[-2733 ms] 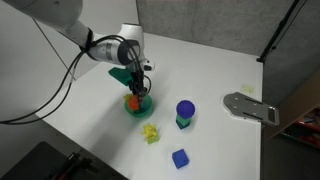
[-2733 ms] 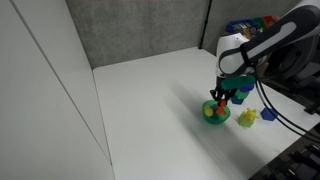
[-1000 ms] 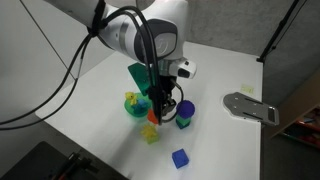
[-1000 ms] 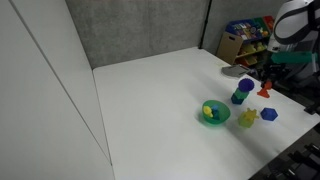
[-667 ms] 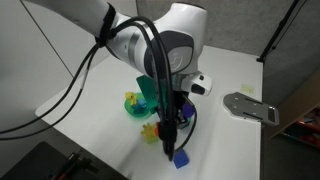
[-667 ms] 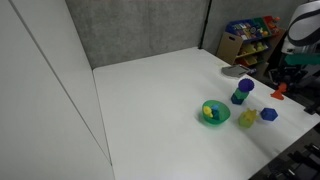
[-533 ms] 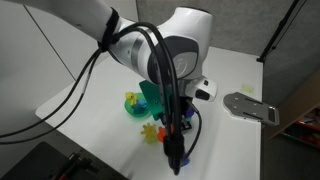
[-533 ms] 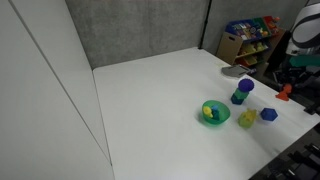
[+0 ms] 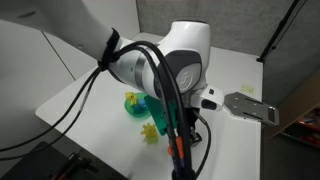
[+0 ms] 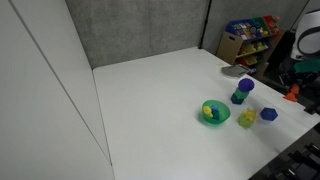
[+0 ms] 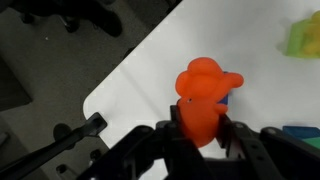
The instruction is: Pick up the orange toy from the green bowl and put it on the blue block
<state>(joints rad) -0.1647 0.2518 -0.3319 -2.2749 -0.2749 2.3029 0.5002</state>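
My gripper (image 11: 205,128) is shut on the orange toy (image 11: 203,92), a lumpy orange-red figure held between both fingers. In the wrist view the blue block (image 11: 224,99) peeks out just behind the toy, right under it, near the table's corner. In an exterior view the toy (image 10: 294,93) hangs in the gripper at the far right, beyond the blue block (image 10: 268,115). The green bowl (image 10: 214,116) holds a yellow toy (image 10: 208,110) and a blue one. In an exterior view my arm hides the block; the toy (image 9: 178,148) shows in the gripper, and the bowl (image 9: 135,106) is behind.
A loose yellow toy (image 10: 247,118) lies between bowl and block. A taller blue round-topped object (image 10: 241,92) stands behind it. A grey metal plate (image 9: 250,107) lies at the table's far side. The table edge and dark floor (image 11: 60,70) are close to the block.
The gripper has lifted the orange toy out of the green bowl and carried it past the yellow toy to above the blue block, rising as it went.
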